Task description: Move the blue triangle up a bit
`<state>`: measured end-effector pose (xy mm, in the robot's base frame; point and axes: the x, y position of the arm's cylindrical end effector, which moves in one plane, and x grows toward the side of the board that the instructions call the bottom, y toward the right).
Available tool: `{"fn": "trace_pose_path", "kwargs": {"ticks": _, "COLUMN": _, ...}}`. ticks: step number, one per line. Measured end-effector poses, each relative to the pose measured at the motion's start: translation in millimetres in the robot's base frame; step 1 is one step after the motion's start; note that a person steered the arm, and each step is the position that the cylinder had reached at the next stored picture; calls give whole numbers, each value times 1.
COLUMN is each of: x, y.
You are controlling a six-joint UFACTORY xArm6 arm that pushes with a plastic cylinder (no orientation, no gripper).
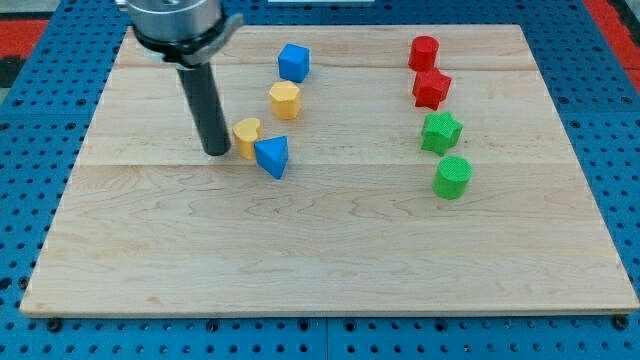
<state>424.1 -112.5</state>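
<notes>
The blue triangle (272, 157) lies on the wooden board, left of centre. A yellow heart-shaped block (246, 137) touches it on its upper left. My tip (217, 152) rests on the board just left of the yellow heart, a short way left of the blue triangle. The dark rod rises from the tip toward the view's top left.
A yellow hexagon block (285, 100) and a blue cube (294, 62) stand above the triangle. At the right, top to bottom: a red cylinder (424, 52), a red star (432, 89), a green star (441, 132), a green cylinder (452, 177). The wooden board (330, 260) sits on a blue pegboard.
</notes>
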Motion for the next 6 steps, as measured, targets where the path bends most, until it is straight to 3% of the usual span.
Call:
{"fn": "trace_pose_path", "kwargs": {"ticks": 3, "x": -4, "y": 27}}
{"fn": "trace_pose_path", "kwargs": {"ticks": 5, "x": 79, "y": 35}}
{"fn": "trace_pose_path", "kwargs": {"ticks": 6, "x": 80, "y": 89}}
